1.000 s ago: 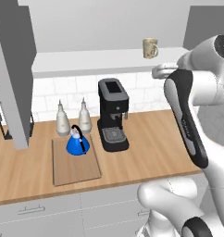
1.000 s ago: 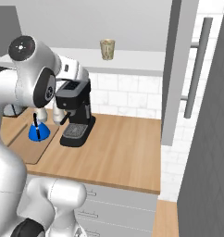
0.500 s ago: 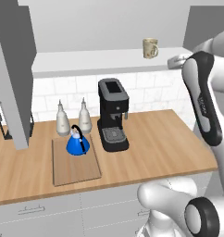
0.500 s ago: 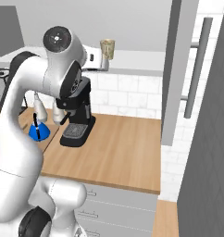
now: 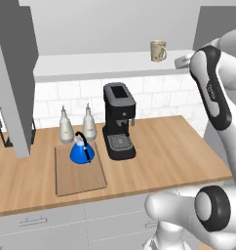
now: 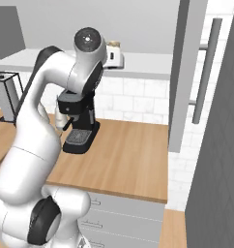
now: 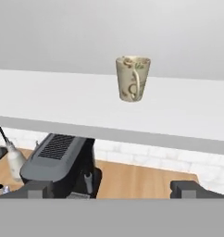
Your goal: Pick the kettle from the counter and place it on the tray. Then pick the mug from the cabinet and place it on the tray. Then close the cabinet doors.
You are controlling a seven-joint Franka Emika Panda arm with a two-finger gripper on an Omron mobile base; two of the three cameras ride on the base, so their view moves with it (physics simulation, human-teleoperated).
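Kettle (image 5: 82, 151) already on the tray (image 5: 79, 175); mug (image 7: 133, 78) next, upright on the cabinet's white shelf (image 7: 63, 97), handle facing the camera. Gripper (image 7: 112, 190) wide open, empty, short of the mug. Best to advance level, straddling the body beside the handle. Coffee machine (image 5: 119, 121) and 2 bottles (image 5: 89, 123) below, clear of the path.

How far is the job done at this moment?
Done: the kettle stands on the tray. In hand: the gripper, open and empty, faces the mug on the cabinet shelf. Left: the mug's move, and closing the cabinet doors.
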